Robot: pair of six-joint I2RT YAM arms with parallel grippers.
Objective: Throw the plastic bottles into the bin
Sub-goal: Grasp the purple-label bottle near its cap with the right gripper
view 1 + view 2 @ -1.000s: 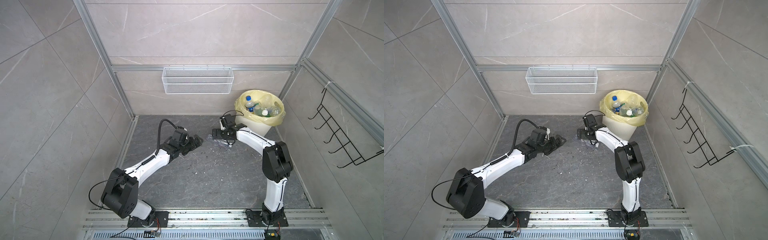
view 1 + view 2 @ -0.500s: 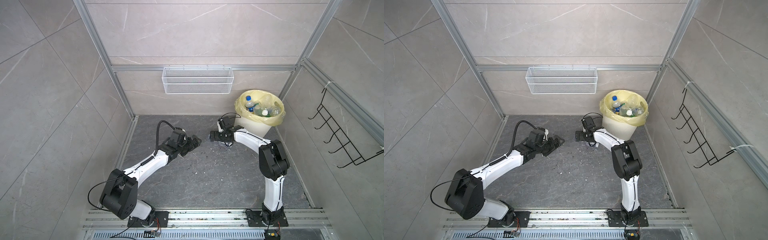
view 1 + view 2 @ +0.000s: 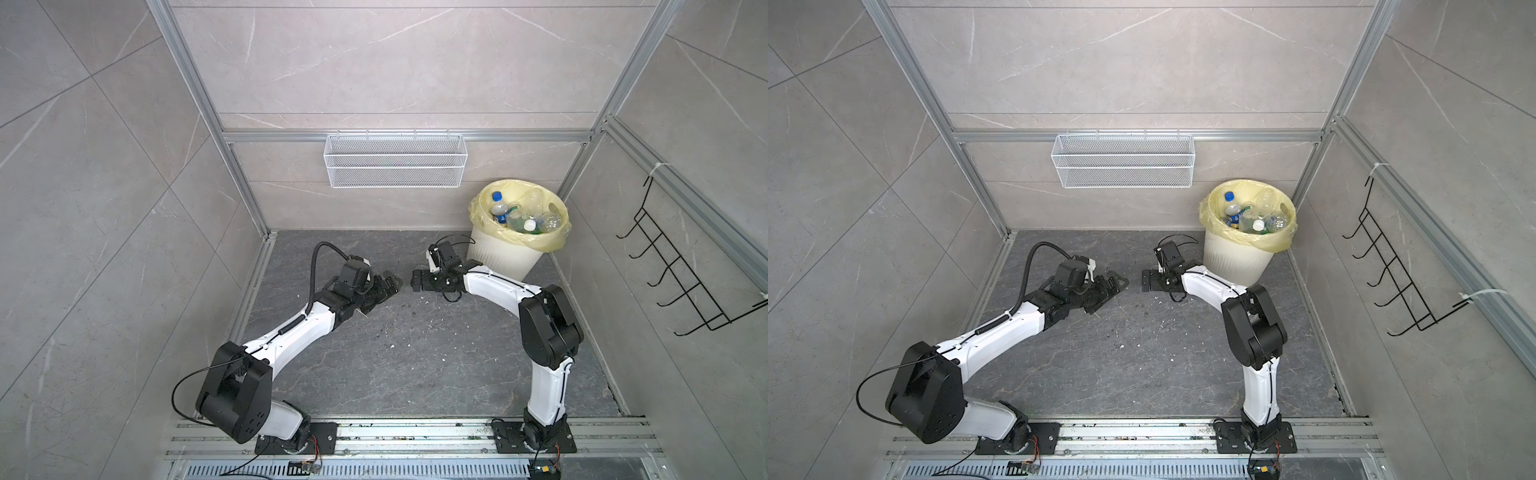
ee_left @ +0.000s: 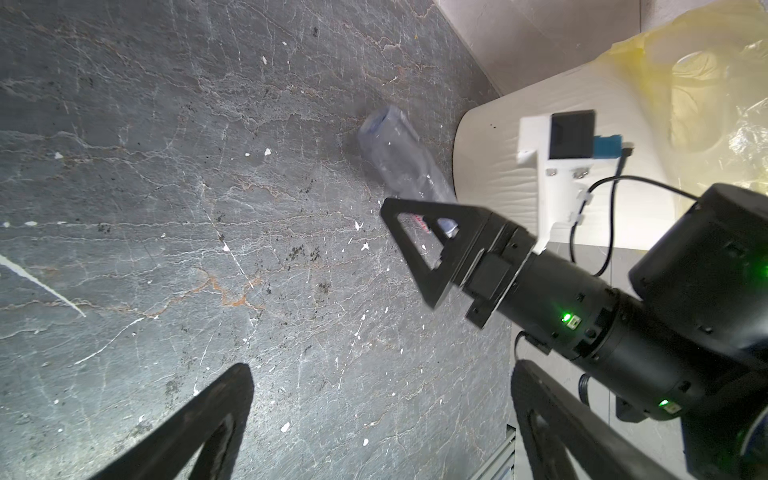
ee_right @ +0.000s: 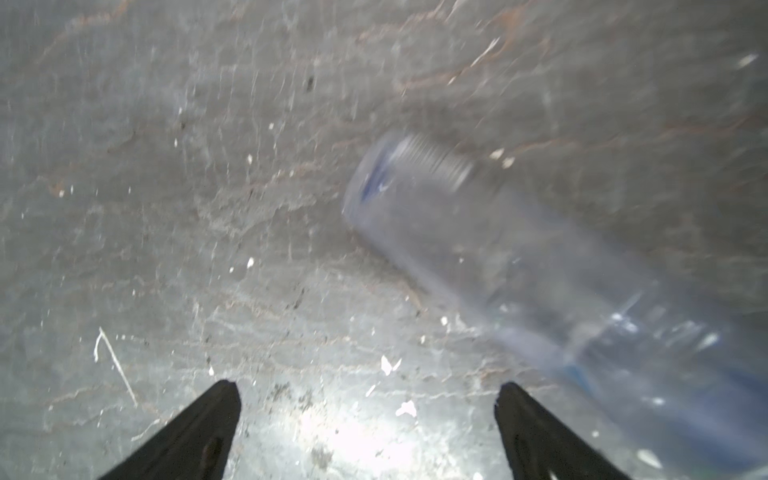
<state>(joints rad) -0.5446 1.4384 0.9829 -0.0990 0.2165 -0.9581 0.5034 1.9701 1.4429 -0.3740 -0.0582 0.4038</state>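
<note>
— Right fingers (image 5: 195, 436): state?
— Spread wide, holding nothing. Left fingers (image 4: 216, 419): likewise spread and empty. The right set sits low over the worktop (image 3: 415, 365), the left set higher, with their tips near each other at its middle.

— Location of the target?
— One clear bottle (image 4: 405, 166) lies on its side on the worktop, just beside the foot of the bin (image 4: 498, 166). Other bottles (image 3: 523, 216) are already inside the bin. The clear bottle cannot be made out in either top view.

— Failure modes?
— 1. In the right wrist view the bottle lies at an angle, off to one side of the gap. Closing now probably misses or clips it, and a round body rolls.
2. A push toward the bin likely wedges the bottle against the wall.
3. The two sets of tips are close, so a reach by either arm risks contact.
4. The bin rim stands high, so a low carry may snag the bag.

— Change from one second earlier?
— The right fingers have drawn away from the bin toward the middle, nearer the left fingers, which have hardly shifted. Both sets remain spread.
</note>
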